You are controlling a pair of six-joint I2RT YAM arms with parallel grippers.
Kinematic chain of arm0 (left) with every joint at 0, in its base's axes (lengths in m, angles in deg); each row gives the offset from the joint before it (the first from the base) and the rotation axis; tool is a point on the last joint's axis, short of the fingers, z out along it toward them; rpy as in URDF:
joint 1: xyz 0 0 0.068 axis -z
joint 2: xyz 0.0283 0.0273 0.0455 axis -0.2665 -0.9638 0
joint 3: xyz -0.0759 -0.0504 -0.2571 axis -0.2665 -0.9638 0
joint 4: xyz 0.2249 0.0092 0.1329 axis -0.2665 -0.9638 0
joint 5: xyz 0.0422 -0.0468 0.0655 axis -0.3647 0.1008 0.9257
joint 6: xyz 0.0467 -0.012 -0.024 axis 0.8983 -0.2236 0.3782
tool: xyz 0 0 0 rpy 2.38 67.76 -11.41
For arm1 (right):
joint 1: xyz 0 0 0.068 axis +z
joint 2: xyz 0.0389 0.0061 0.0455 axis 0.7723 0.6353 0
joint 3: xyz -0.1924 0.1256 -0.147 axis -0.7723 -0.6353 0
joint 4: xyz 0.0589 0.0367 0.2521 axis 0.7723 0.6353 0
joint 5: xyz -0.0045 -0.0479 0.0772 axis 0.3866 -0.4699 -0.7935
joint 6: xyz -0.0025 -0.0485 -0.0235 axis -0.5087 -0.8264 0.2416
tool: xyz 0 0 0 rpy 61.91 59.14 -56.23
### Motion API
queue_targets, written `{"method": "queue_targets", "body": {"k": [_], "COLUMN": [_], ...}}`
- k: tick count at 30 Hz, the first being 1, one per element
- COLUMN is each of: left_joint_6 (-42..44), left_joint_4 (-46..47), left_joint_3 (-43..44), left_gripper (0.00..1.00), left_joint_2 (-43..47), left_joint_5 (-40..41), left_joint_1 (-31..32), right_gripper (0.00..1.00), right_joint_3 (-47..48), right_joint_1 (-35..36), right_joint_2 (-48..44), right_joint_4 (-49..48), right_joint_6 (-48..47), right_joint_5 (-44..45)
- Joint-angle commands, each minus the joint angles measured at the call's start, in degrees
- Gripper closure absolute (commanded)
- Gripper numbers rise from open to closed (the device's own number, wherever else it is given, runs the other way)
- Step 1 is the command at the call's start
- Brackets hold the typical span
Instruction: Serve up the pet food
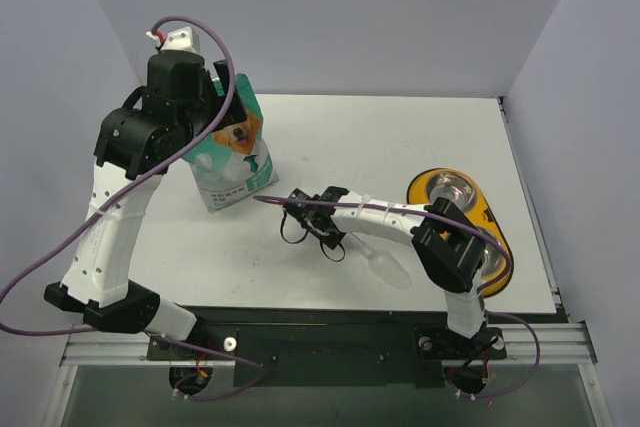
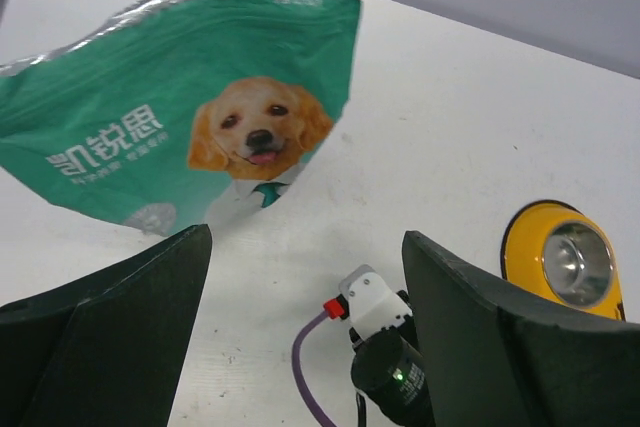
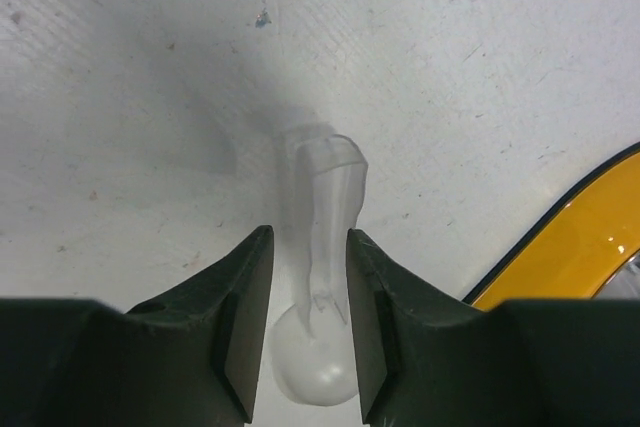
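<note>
Over the table point(image 1: 400, 137), right end effector point(image 3: 310, 247) astride scoop handle point(image 3: 325, 187), grip unclear; left end effector point(image 2: 307, 237) wide open.

We are looking down from high behind the arms on the whole table point(image 1: 400, 137). Our left wrist camera is looking across at the bag point(image 2: 180, 97), and our right one is looking closely down at the scoop point(image 3: 325, 237). All three are sharing the yellow stand point(image 2: 520, 252).

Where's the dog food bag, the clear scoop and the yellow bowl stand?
dog food bag point(image 2: 150, 67), left wrist view, on its green front.
clear scoop point(image 3: 325, 197), right wrist view, on its handle.
yellow bowl stand point(image 2: 520, 252), left wrist view, on its yellow rim.
</note>
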Motion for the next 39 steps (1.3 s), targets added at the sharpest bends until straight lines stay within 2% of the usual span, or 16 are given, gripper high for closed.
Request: {"method": "queue_targets", "body": {"k": [1,4,6,7,9,14,18,19,22,25,28,29,33,39], "left_joint_6": [-2.4,-5.0,-6.1,-6.2,-6.0,-2.5,4.3,6.4,10.0,11.8,13.0,13.6,17.9,19.8], "left_joint_4": [-7.9,-5.1,-1.9,0.7,4.0,12.5,24.5,27.9,30.0,30.2,32.3,33.3,36.4,39.6], "left_joint_3": [5.0,0.4,-4.7,-6.4,-12.3,-25.8,-35.6,-38.2,-41.0,-42.6,-44.0,-44.6,-44.5,-45.6], "left_gripper": [0.12,0.12,0.12,0.12,0.12,0.14,0.15,0.15,0.05,0.03,0.03,0.03,0.03,0.03], "left_joint_2": [-2.9,-0.7,1.8,4.1,7.2,13.1,18.3,19.4,20.5,20.3,20.1,20.0,18.8,16.8], "left_joint_5": [0.4,-0.8,-1.5,-1.4,-0.1,-0.2,-7.9,-12.0,-14.3,-17.5,-21.1,-25.0,-31.3,-32.0], "left_joint_1": [-6.6,-12.4,-15.9,-16.8,-19.4,-22.8,-24.7,-25.4,-25.9,-27.5,-30.7,-31.4,-32.0,-31.9], "right_gripper": [0.68,0.6,0.45,0.34,0.29,0.3,0.3,0.3,0.3,0.3,0.3,0.3,0.3,0.3], "right_joint_3": [-0.3,-1.9,-3.1,-3.9,-5.0,-6.8,-8.4,-8.9,-11.7,-12.5,-13.4,-13.8,-14.1,-14.2], "right_joint_1": [-1.0,-1.7,-2.4,-2.9,-3.6,-5.2,-5.8,-5.7,-5.7,-5.8,-6.0,-6.1,-6.2,-6.6], "right_joint_2": [-6.1,-11.4,-14.5,-17.0,-20.5,-28.2,-32.4,-33.0,-36.8,-39.3,-43.4,-43.9,-45.3,-46.7], "right_joint_4": [3.8,4.0,4.3,4.4,4.5,5.5,6.9,6.9,6.7,9.2,10.3,10.1,10.6,10.6], "right_joint_6": [7.6,14.6,17.1,17.4,17.9,19.2,19.1,19.0,18.3,18.2,18.1,17.8,17.2,17.7], "right_joint_5": [-2.2,-4.6,-8.4,-11.5,-14.7,-22.1,-25.4,-25.8,-27.2,-26.5,-27.2,-27.5,-28.8,-29.2]}}
